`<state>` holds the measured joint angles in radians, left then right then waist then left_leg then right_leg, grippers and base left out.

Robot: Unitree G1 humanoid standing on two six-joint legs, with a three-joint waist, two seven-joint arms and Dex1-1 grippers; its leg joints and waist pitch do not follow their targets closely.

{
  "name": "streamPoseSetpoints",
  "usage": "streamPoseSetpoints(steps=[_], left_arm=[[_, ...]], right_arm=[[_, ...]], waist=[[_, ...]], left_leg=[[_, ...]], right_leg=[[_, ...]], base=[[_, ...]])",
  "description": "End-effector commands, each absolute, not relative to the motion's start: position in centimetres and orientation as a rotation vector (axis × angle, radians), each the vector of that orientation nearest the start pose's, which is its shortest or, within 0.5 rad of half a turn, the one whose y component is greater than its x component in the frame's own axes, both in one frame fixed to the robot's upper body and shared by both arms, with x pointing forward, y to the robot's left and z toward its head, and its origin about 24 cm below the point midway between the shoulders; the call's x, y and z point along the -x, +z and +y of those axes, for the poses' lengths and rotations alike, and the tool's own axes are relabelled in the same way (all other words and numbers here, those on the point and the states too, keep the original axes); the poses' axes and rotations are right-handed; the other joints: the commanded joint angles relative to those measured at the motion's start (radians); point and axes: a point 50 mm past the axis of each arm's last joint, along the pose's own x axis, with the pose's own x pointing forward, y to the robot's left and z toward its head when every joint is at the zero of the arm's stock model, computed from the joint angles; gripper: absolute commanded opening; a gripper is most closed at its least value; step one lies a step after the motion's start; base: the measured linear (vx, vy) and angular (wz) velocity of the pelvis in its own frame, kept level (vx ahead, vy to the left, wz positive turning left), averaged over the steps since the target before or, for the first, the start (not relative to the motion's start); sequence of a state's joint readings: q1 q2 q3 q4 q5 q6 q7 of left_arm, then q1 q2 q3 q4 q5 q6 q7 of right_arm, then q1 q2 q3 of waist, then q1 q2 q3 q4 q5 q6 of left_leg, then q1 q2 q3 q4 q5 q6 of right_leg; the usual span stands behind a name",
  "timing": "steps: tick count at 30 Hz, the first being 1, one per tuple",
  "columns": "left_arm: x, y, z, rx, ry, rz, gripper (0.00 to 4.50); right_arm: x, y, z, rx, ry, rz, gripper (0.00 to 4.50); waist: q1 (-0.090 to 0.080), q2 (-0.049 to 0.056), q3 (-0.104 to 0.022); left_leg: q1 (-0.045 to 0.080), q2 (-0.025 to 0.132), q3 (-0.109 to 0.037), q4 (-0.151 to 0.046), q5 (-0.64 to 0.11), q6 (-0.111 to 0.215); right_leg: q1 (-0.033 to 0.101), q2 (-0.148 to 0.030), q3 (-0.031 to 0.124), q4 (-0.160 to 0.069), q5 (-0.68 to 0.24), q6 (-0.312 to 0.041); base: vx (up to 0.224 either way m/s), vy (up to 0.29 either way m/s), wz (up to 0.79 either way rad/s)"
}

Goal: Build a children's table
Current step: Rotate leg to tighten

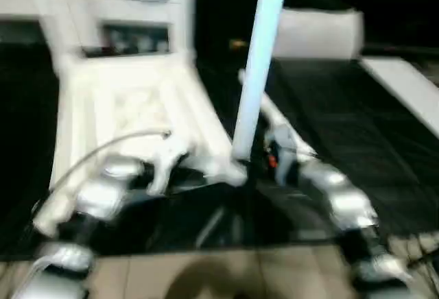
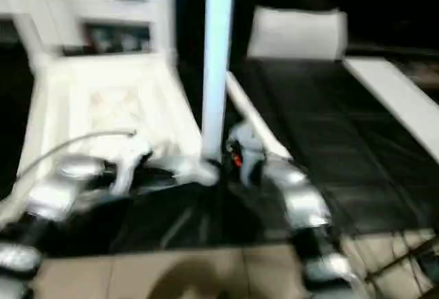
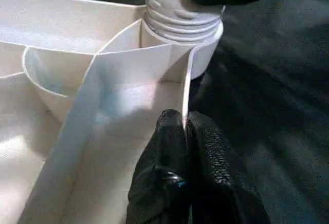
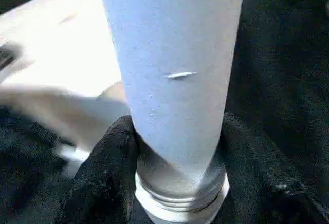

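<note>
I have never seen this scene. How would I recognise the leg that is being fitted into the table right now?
Find the white tabletop lying underside up on the dark mat. At its near corner, one leg stands upright, its threaded end entering the round corner socket. The right claw grips it just above the thread. It is the tall upright pole; the flat white strip lies on the mat.

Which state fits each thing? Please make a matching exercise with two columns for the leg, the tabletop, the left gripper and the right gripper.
1. leg
2. tabletop
3. left gripper
4. right gripper

a. pinches a thin rib
b. lies with ribbed underside up
c. clasps the leg near its thread
d. stands upright in a corner socket

Pairs: 1-d, 2-b, 3-a, 4-c
</note>
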<state>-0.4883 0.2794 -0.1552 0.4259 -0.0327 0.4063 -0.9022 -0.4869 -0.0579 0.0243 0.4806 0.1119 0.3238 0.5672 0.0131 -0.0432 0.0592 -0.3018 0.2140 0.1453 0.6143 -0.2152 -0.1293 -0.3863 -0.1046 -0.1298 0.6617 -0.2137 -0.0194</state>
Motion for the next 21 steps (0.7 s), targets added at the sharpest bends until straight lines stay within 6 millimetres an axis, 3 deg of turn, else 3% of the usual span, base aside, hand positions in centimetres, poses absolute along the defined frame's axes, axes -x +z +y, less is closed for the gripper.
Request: streamPoseSetpoints(steps=[1,2,3,4,6,8,9,12,16,21], left_arm=[[-33.0,8.5,9.3,-0.057,-0.865,0.249,0.00],[-33.2,8.7,9.1,-0.054,-0.838,0.241,0.00],[-33.3,8.8,8.9,-0.052,-0.809,0.231,0.00],[-33.4,9.1,8.6,-0.046,-0.781,0.218,0.00],[-33.3,9.3,8.3,-0.049,-0.762,0.210,0.00],[-33.3,9.3,8.2,-0.061,-0.759,0.208,0.00],[-33.2,9.3,8.4,-0.079,-0.767,0.205,0.00],[-33.1,9.2,8.6,-0.090,-0.776,0.211,0.00],[-32.7,8.6,10.1,-0.165,-0.808,0.243,0.00],[-32.0,7.8,11.9,-0.229,-0.900,0.291,0.00]], right_arm=[[-32.0,3.0,-4.7,-0.208,0.719,0.423,2.04],[-32.1,3.2,-4.4,-0.215,0.711,0.417,2.04],[-32.3,3.5,-4.0,-0.223,0.706,0.410,2.04],[-32.5,3.8,-3.3,-0.239,0.691,0.402,2.04],[-32.6,4.2,-2.7,-0.237,0.683,0.384,2.04],[-32.6,4.4,-2.5,-0.227,0.696,0.358,2.04],[-32.6,4.5,-2.7,-0.230,0.700,0.334,2.39],[-32.6,4.5,-3.1,-0.242,0.689,0.326,2.74],[-32.7,4.2,-5.4,-0.147,0.670,0.282,3.12],[-32.6,4.5,-8.3,-0.107,0.694,0.227,3.48]], waist=[[0.027,-0.020,-0.071],[0.027,-0.020,-0.071],[0.023,-0.002,-0.077],[0.013,0.007,-0.074],[0.011,0.009,-0.079],[0.010,0.006,-0.084],[0.009,0.008,-0.083],[0.006,0.010,-0.080],[-0.004,0.014,-0.076],[-0.005,0.019,-0.077]], left_leg=[[-0.084,-0.020,-0.004,-0.046,-0.095,0.012],[-0.084,-0.020,-0.004,-0.046,-0.095,0.012],[-0.083,-0.009,-0.005,-0.065,-0.046,0.004],[-0.073,-0.009,0.002,-0.070,-0.081,0.018],[-0.074,-0.005,-0.001,-0.078,-0.074,0.022],[-0.074,0.000,0.000,-0.076,-0.039,0.041],[-0.075,0.000,0.002,-0.076,-0.017,0.065],[-0.073,0.001,0.006,-0.077,-0.041,0.082],[-0.071,0.002,0.007,-0.080,-0.100,0.080],[-0.068,0.007,0.010,-0.080,-0.094,0.077]], right_leg=[[0.063,-0.089,0.059,-0.153,-0.750,0.072],[0.063,-0.089,0.059,-0.153,-0.750,0.072],[0.050,-0.055,0.057,-0.130,-0.514,0.023],[0.039,-0.031,0.061,-0.124,-0.353,-0.053],[0.049,-0.028,0.059,-0.117,-0.281,-0.089],[0.050,-0.026,0.063,-0.107,-0.154,-0.132],[0.052,-0.027,0.064,-0.102,-0.081,-0.165],[0.052,-0.029,0.065,-0.106,-0.089,-0.180],[0.051,-0.030,0.065,-0.119,-0.165,-0.166],[0.050,-0.030,0.069,-0.118,-0.147,-0.179]], base=[[0.028,-0.023,-0.28],[0.028,-0.023,-0.28],[0.061,-0.025,-0.20],[0.000,0.000,0.00],[0.000,0.000,0.00],[0.000,0.000,0.00],[0.000,0.000,0.00],[0.000,0.000,0.00],[0.000,0.000,0.00],[0.000,0.000,0.00]])
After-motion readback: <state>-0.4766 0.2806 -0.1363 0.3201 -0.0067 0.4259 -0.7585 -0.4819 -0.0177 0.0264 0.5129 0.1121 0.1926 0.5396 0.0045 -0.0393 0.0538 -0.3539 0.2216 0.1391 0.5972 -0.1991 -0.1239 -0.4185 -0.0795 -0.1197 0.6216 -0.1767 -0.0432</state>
